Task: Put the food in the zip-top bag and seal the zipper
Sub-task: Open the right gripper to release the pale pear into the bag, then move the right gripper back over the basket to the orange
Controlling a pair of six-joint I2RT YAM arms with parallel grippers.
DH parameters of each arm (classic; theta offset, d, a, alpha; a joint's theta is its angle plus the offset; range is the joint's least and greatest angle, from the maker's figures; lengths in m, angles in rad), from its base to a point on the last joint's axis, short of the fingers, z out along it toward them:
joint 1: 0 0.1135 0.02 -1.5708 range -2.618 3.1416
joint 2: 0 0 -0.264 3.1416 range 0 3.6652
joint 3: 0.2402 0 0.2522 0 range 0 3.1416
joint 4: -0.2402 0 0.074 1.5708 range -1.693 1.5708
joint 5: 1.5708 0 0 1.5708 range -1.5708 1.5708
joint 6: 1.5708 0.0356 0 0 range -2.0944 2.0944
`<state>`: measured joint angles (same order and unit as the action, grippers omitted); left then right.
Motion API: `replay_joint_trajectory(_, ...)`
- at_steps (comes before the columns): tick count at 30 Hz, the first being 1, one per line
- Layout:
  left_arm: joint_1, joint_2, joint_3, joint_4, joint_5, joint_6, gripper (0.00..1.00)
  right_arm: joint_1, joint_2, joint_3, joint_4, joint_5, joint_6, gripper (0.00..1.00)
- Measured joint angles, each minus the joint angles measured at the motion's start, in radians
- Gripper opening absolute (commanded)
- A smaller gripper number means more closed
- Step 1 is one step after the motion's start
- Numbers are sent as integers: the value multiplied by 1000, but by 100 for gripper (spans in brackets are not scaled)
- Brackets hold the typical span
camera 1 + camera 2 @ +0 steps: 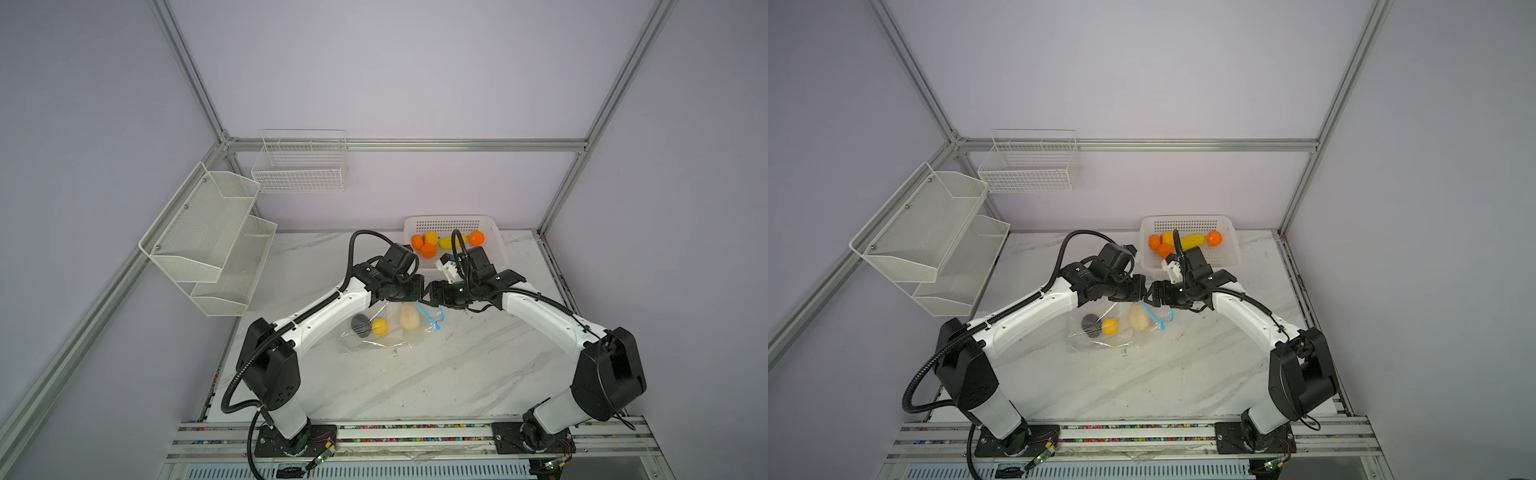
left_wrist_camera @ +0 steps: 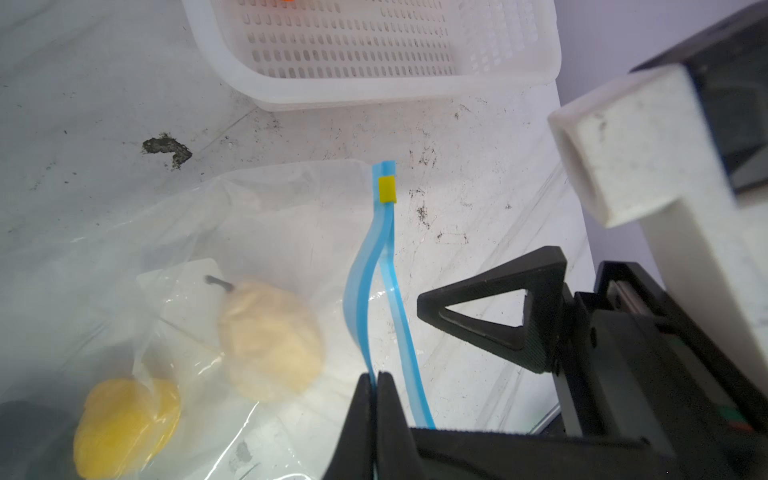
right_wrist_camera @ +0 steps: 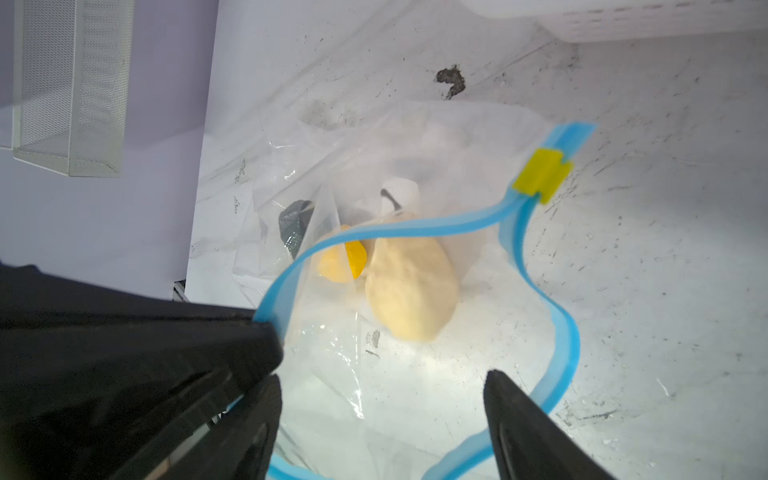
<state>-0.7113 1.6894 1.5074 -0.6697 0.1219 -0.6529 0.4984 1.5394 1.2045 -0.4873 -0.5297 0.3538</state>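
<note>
Lying on the table, the bag holds a cream bulb, a yellow fruit and a dark lump. The left gripper pinches its blue zipper; the right gripper has its jaws spread at the mouth.

Nothing legible; the small print on the zip-top bag is blurred.

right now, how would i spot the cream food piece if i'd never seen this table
On the marble table, find the clear zip-top bag near its middle. Of the three pieces inside, the cream piece lies nearest the blue zipper: elongated, with a dark stem, unlike the round yellow fruit and dark grey lump.
</note>
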Motion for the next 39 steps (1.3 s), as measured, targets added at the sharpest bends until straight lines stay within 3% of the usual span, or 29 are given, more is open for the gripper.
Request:
replay_joint_trajectory(13, -1, 0, 0, 2, -3, 0, 0, 0, -36, 17, -4, 65, -1, 76)
replay_joint_trajectory(26, -10, 0, 0, 2, -3, 2, 0, -16, -118, 135, 31, 338, -86, 73)
replay_joint_trajectory(31, -9, 0, 0, 2, -5, 3, 0, -56, -18, 158, 103, 418, -121, 72)
replay_joint_trajectory(39, -3, -6, 0, -1, -14, 5, 0, -137, 291, 281, 240, 406, -100, 71)
